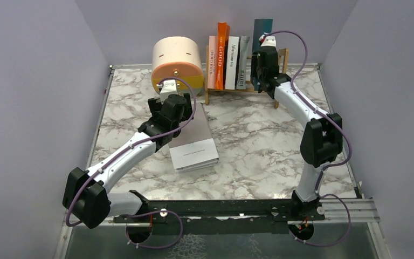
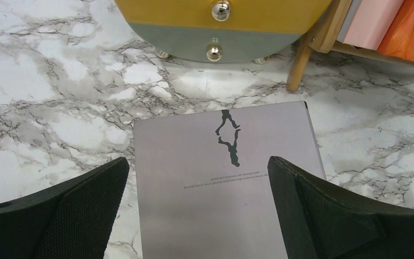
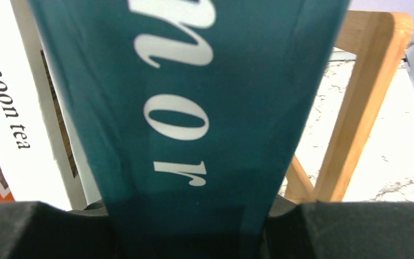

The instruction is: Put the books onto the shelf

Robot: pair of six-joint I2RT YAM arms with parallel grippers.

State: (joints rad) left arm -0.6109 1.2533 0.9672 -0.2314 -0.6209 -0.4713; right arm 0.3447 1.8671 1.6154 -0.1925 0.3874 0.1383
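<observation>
My right pincer (image 3: pixel 194 229) grips the teal book (image 3: pixel 194 81) upright at the right end of the shelf (image 3: pixel 366 108), at the far edge of the surface (image 1: pixel 259 145). My left pincer (image 2: pixel 198 167) hangs wide open over the grey book (image 2: pixel 221 199) lying flat.

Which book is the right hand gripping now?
The teal book with white lettering, clamped in the right hand by the light-wood rack's right end; the pink book, orange book, white book and grey book stand untouched in it.
</observation>
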